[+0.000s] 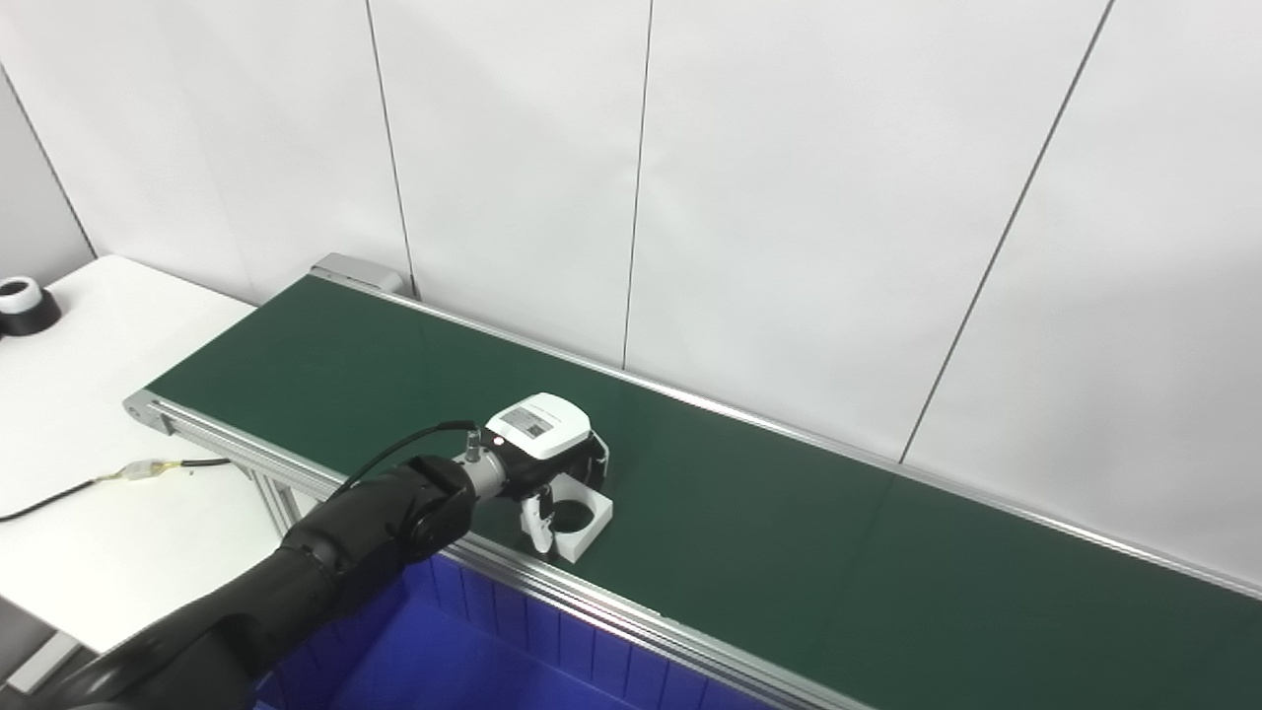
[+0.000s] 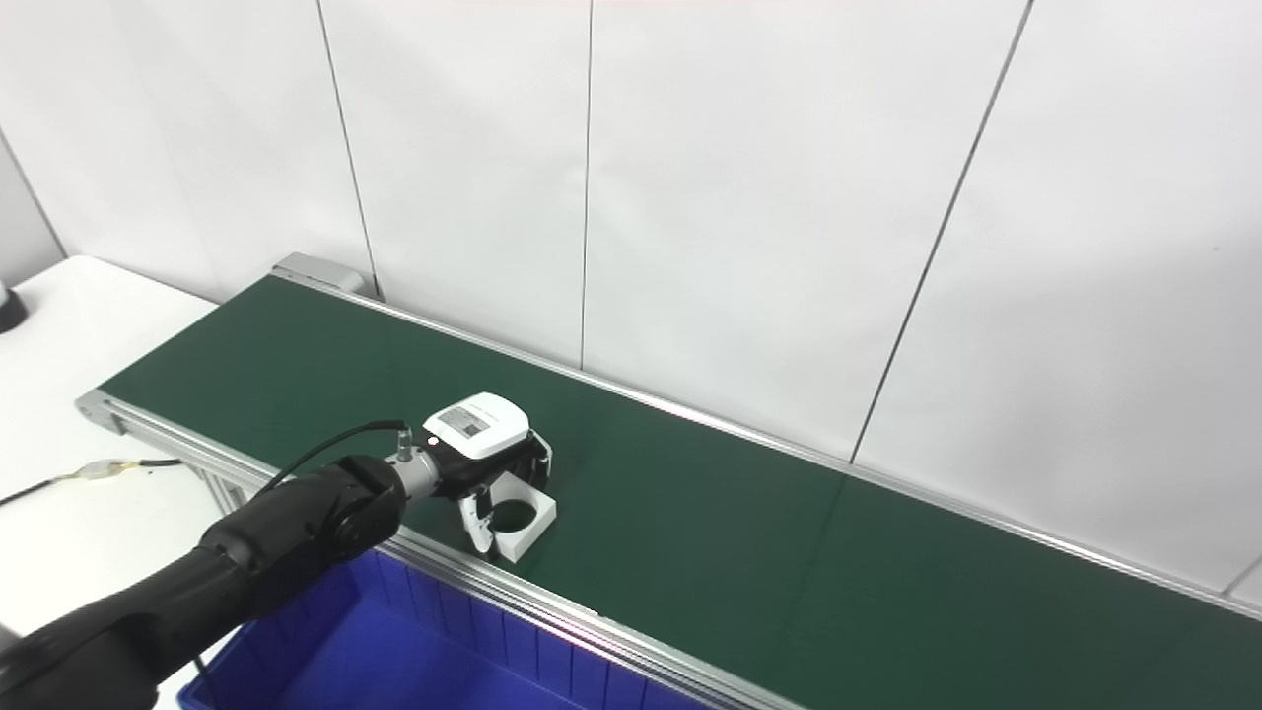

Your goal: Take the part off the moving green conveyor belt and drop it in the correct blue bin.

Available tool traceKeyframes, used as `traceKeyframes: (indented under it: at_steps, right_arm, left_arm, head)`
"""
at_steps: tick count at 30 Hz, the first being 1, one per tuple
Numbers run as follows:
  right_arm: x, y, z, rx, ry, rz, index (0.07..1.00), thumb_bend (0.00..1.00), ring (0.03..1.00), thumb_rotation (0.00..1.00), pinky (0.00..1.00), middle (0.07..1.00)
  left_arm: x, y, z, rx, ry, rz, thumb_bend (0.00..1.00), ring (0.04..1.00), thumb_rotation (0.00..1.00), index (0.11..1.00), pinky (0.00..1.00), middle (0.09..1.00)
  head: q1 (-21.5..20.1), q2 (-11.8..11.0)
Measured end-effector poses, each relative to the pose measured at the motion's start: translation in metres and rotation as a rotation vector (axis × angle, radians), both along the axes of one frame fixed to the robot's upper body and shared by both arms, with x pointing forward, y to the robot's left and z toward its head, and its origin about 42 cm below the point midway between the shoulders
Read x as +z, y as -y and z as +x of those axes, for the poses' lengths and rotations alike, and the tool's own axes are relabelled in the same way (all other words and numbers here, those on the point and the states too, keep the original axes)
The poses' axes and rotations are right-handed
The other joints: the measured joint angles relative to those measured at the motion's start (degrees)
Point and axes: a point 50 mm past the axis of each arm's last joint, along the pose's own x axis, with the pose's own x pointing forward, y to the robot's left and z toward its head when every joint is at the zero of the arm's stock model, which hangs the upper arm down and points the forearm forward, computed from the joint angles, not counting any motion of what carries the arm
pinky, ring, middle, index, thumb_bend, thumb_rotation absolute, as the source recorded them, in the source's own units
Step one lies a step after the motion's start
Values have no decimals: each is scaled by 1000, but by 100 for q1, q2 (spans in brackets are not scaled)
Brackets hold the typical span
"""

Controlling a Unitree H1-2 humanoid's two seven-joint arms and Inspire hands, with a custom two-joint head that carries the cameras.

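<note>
Grasping step | conveyor belt (image 1: pixel 789 513) green, long | blue bin (image 1: pixel 473 651) just below near rail | left hand (image 1: pixel 547 459) over part, fingers straddling it, closure unclear | part (image 1: pixel 582 521) white, holed, on belt near rail | next: clamp, lift, carry to bin | right hand unseen

White square part (image 1: pixel 580 518), round hole, flat on green belt (image 1: pixel 789 513) near edge.

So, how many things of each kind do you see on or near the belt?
White parts on the belt: 1
Blue bins: 1
Robot hands: 1, the left robot hand
Black-and-white rolls on the white table: 1
Total: 4
</note>
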Motion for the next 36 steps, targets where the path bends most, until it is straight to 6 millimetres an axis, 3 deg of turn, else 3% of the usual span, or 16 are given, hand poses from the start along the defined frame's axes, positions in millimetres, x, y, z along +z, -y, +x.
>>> traceKeyframes:
  at_steps: [4,9,14,16,21,24,27,36]
  right_arm:
    - [0,0,0,1,1,-3,902,666,792,450,696,851]
    - [0,0,1,4,3,-10,902,680,793,467,697,852]
    - [0,0,0,3,1,-5,899,671,796,437,705,853]
    - [0,0,0,3,2,-4,897,665,794,429,705,852]
    - [1,-1,1,5,5,-7,890,670,786,420,696,844]
    - [1,-1,2,6,7,-8,885,683,780,427,684,838]
    - [1,-2,1,6,6,-10,888,674,782,417,687,840]
    - [1,-2,1,11,8,-15,883,670,777,397,685,835]
  left_arm:
    - [1,3,-2,-10,-2,-7,518,555,0,465,579,532]
    - [3,6,-9,-16,-2,-38,523,504,0,493,529,464]
    - [13,16,-34,-35,-25,-92,521,458,0,497,483,420]
    - [24,18,-40,-36,-16,-128,522,495,0,495,534,448]
    - [64,21,-45,-32,61,-193,520,434,0,498,466,416]
    - [83,29,-51,-55,89,-202,521,465,0,493,486,445]
    - [93,32,-59,-62,95,-204,521,509,0,486,535,491]
    - [113,41,-82,-112,93,-219,519,419,0,500,447,410]
  head:
    - [-18,-9]
    - [-35,-9]
    - [-193,61]
    - [-237,70]
    - [-281,79]
    - [-316,97]
    - [-378,123]
    - [-545,255]
